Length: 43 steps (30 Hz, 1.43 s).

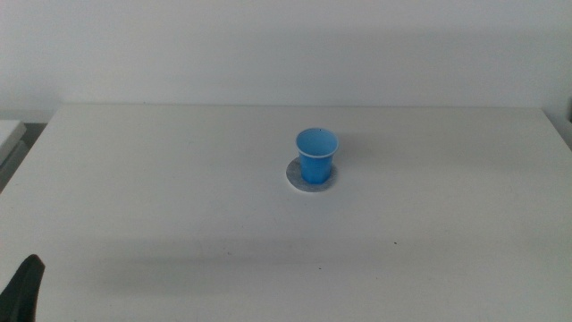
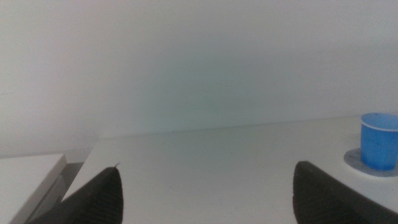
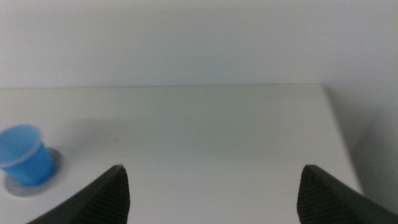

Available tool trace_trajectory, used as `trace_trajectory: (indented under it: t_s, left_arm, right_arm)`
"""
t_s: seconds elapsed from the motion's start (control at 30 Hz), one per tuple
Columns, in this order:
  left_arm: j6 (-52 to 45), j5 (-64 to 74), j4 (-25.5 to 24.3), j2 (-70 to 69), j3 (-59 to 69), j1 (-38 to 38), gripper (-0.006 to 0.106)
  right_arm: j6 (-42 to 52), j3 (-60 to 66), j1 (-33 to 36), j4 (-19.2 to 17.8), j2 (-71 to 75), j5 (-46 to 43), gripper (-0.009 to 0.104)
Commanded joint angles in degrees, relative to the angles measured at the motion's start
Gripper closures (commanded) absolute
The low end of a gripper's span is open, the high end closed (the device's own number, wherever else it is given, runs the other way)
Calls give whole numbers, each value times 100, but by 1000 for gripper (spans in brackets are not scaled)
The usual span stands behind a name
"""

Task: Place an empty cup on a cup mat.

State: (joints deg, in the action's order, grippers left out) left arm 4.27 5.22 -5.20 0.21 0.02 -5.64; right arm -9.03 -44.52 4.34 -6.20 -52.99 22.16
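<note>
The blue cup (image 1: 316, 156) stands upright and empty on the grey cup mat (image 1: 295, 175) near the middle of the white table (image 1: 179, 197). Neither gripper touches it. My left gripper (image 1: 25, 288) waits at the bottom left corner of the middle view, far from the cup. In the left wrist view its jaws stand wide apart around the left gripper (image 2: 208, 199), empty, with the cup (image 2: 379, 140) on the mat (image 2: 356, 159) far off. My right gripper (image 3: 214, 199) is out of the middle view; its jaws stand wide apart, empty, with the cup (image 3: 25, 155) and mat (image 3: 57, 163) far off.
A white wall stands behind the table's far edge. A second pale surface (image 1: 9, 134) sits off the table's left side, also in the left wrist view (image 2: 28, 174). The table's right edge (image 3: 339, 130) shows in the right wrist view.
</note>
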Motion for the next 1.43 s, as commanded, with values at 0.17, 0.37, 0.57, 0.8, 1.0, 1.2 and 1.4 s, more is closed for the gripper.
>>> trace_trajectory:
  t_s: [0.17,0.37,0.57,0.8,1.0,1.2,1.4]
  left_arm:
    - [16,-32,17,-21,-2,-10,7]
    - [16,-32,17,-21,-2,-10,7]
    - [16,-32,17,-21,-2,-10,7]
    - [16,-32,17,-21,-2,-10,7]
    - [16,-32,17,-21,-2,-10,7]
    - [16,-32,17,-21,-2,-10,7]
    - [16,-32,17,-21,-2,-10,7]
  right_arm:
    - [636,1488,-206,214,1838,-488,2]
    - [483,2470,-206,264,3092,-579,2]
    - [444,3467,-206,264,4106,-541,2]
    - [442,4076,-206,315,5268,-553,2]
    - [442,4358,-206,304,5299,-653,2]
    - [442,4452,-206,302,5299,-878,2]
    - [442,4452,-206,357,5299,-889,2]
